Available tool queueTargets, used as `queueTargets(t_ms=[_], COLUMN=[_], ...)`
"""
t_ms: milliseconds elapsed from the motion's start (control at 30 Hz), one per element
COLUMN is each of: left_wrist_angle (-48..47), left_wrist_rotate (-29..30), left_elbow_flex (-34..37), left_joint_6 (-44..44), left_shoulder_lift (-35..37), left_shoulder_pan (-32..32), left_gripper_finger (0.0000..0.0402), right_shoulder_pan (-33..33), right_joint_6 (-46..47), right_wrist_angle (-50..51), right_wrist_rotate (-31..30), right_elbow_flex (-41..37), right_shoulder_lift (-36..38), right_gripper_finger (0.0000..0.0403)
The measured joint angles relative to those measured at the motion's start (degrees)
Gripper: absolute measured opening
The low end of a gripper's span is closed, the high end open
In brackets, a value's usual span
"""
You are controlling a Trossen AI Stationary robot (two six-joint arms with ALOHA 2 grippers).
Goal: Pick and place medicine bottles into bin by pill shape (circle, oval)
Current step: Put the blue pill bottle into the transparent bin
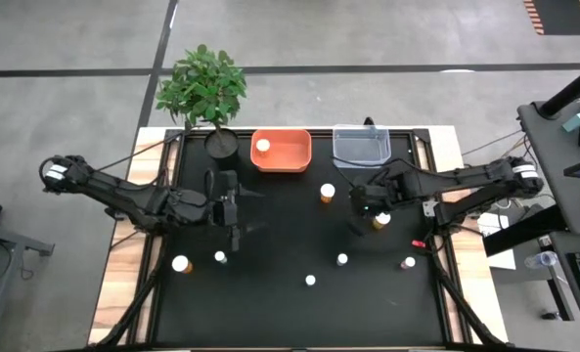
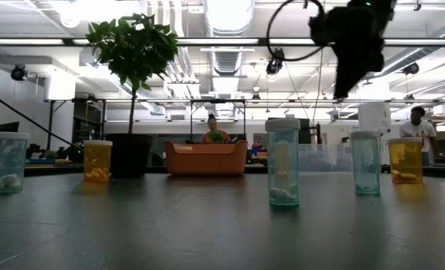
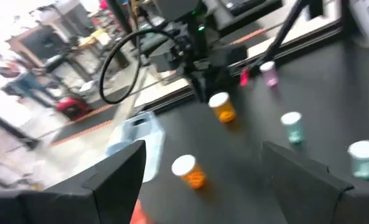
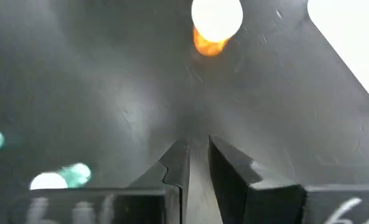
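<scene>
Top-down view of the table [image 1: 270,313]. Medicine bottles, nine in all:
- four wider amber bottles with white caps [image 1: 327,192], [image 1: 380,220], [image 1: 181,264] on the table;
- four smaller bottles on the table, three white-capped [image 1: 220,257], [image 1: 341,259], [image 1: 310,280] and one pink with a white cap;
- one white-capped bottle [image 1: 262,146] in a bin, kind not discernible.

Bins, two: one orange bin [image 1: 294,156] and one clear bin [image 1: 361,149]. Potted plant [image 1: 203,88], one. Robot arms, two: left arm [image 1: 123,196] and right arm [image 1: 466,178]. In the low view, two people: one [image 2: 213,127] and another [image 2: 417,124].
</scene>
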State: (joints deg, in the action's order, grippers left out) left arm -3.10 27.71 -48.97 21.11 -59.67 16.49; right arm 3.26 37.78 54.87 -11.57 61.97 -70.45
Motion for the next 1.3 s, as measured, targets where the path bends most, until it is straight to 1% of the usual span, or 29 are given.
queueTargets(t_ms=[100,200,300,367,567,667,767,867,933,1033,1167,1300], left_wrist_angle=[-0.4,-0.4,-0.6,-0.5,-0.5,-0.3,-0.3,-0.3,-0.4,-0.4,-0.3,-0.3], left_wrist_rotate=[3.2,3.4,5.3,6.7,7.2,8.8,9.9,9.9,9.9,9.9,10.3,10.4], left_elbow_flex=[1.0,3.2,4.6,5.3,8.2,8.5,8.5,8.6,8.5,8.6,8.6,8.6], left_joint_6=[1.8,2.3,3.6,3.3,3.3,3.2,3.2,3.2,3.2,3.3,3.7,4.8], left_shoulder_lift=[0.3,0.8,1.5,2.5,5.6,6.7,7.2,7.3,7.3,7.3,7.4,7.7], left_shoulder_pan=[-0.1,-0.2,-0.3,-0.3,-0.3,-0.3,-0.3,-0.3,-0.3,-0.3,-0.3,-0.4], left_gripper_finger=[0.0297,0.0297,0.0297,0.0297,0.0297,0.0297,0.0297,0.0297,0.0297,0.0297,0.0297,0.0297], right_shoulder_pan=[-2.2,-4.6,-7.2,-8.8,-11.8,-12.1,-11.9,-10.2,-7.7,-3.5,2.2,6.8], right_joint_6=[-0.3,-0.9,-1.8,-1.8,-0.9,4.4,9.9,15.0,19.2,25.4,35.0,43.7], right_wrist_angle=[0.2,0.4,0.6,1.3,8.7,11.9,13.7,13.7,13.7,13.4,12.6,6.6], right_wrist_rotate=[0.0,0.1,3.5,5.8,7.5,8.2,13.6,20.7,22.7,23.9,24.0,24.0], right_elbow_flex=[3.1,6.4,9.2,10.6,14.4,15.1,15.3,15.3,15.3,15.3,15.3,15.8], right_shoulder_lift=[-3.4,-6.3,-8.4,-9.5,-11.3,-11.4,-11.3,-11.4,-11.4,-11.8,-13.0,-15.5], right_gripper_finger=[0.0050,0.0050,0.0053,0.0063,0.0117,0.0149,0.0179,0.0203,0.0214,0.0221,0.0221,0.0221])
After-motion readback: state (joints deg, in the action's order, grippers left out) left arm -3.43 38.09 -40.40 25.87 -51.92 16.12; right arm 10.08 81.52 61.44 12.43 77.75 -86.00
